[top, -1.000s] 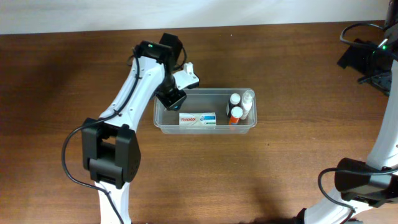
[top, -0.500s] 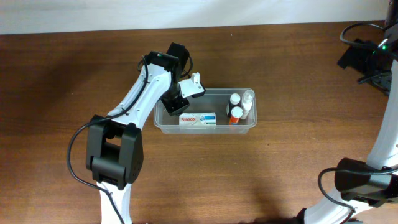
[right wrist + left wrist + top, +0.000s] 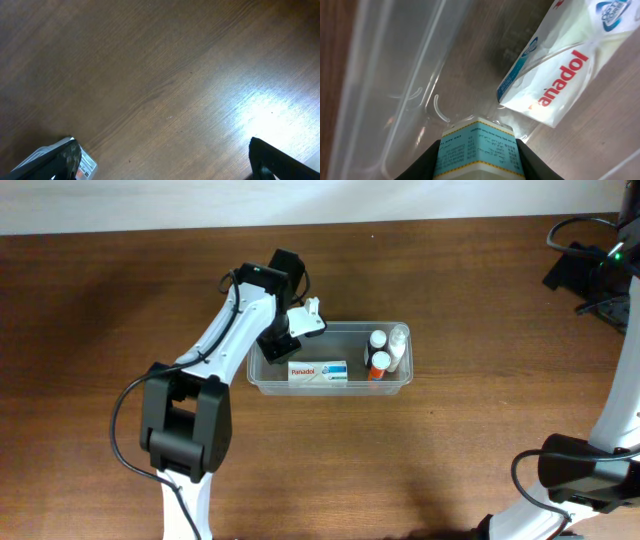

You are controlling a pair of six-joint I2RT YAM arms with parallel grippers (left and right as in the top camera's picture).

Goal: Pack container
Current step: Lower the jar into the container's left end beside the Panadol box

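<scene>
The container [image 3: 400, 383] is a clear plastic tub in the middle of the table. A white Panadol box [image 3: 318, 372] lies in it, and three small bottles [image 3: 380, 352] stand at its right end. My left gripper [image 3: 273, 347] reaches down into the tub's left end. In the left wrist view this gripper [image 3: 477, 157] is shut on a small pack with a light blue label [image 3: 477, 145], low over the tub floor beside the Panadol box [image 3: 555, 75]. My right gripper [image 3: 165, 165] is open over bare wood, far from the tub.
The clear wall of the tub [image 3: 385, 75] rises close on the left of the held pack. The right arm [image 3: 585, 270] sits at the far right back corner of the wooden table [image 3: 120, 300].
The left arm has swung a little to the right and its gripper has come down deeper into the tub's left end. The right arm has not moved.
</scene>
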